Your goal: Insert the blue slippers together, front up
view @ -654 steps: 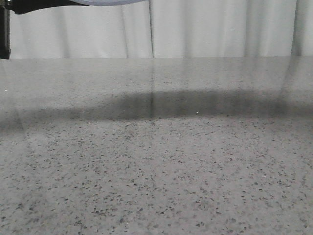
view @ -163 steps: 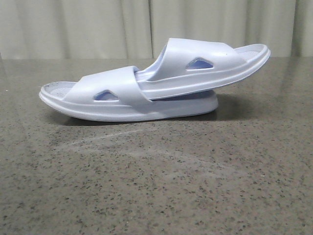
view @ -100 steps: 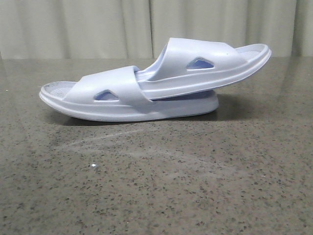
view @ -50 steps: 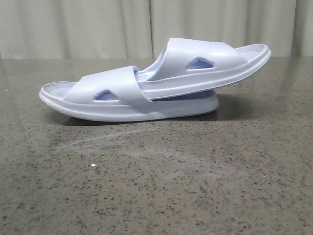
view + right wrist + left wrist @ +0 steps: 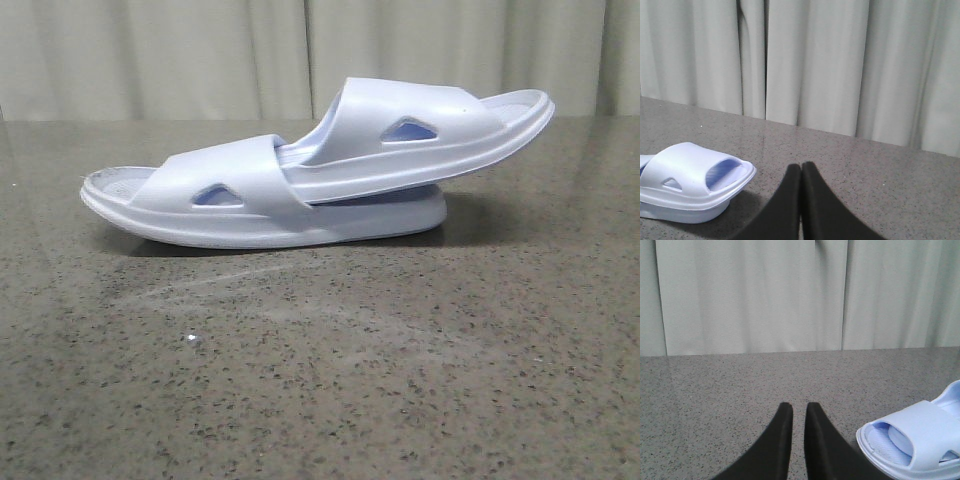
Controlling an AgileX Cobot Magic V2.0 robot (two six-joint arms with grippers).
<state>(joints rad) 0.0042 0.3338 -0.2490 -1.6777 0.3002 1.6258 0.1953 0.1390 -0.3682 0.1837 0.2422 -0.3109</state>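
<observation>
The two pale blue slippers lie nested in the middle of the table in the front view. The lower slipper [image 5: 250, 215] lies flat, sole down. The upper slipper [image 5: 420, 135] has one end pushed under the lower one's strap and its other end raised to the right. Neither gripper shows in the front view. In the left wrist view my left gripper [image 5: 798, 407] is empty, its jaws a narrow gap apart, beside the slippers' end [image 5: 920, 440]. In the right wrist view my right gripper [image 5: 801, 166] is shut and empty, beside the slippers' other end [image 5: 690, 180].
The grey speckled table [image 5: 320, 380] runs back to a pale curtain [image 5: 200, 60]. A tiny white speck [image 5: 190, 340] lies on the table in front of the slippers.
Earlier the table was bare, with something held at the top edge of the view. Now the nested slippers lie on it. Over the last 1.6 s they have not moved.
</observation>
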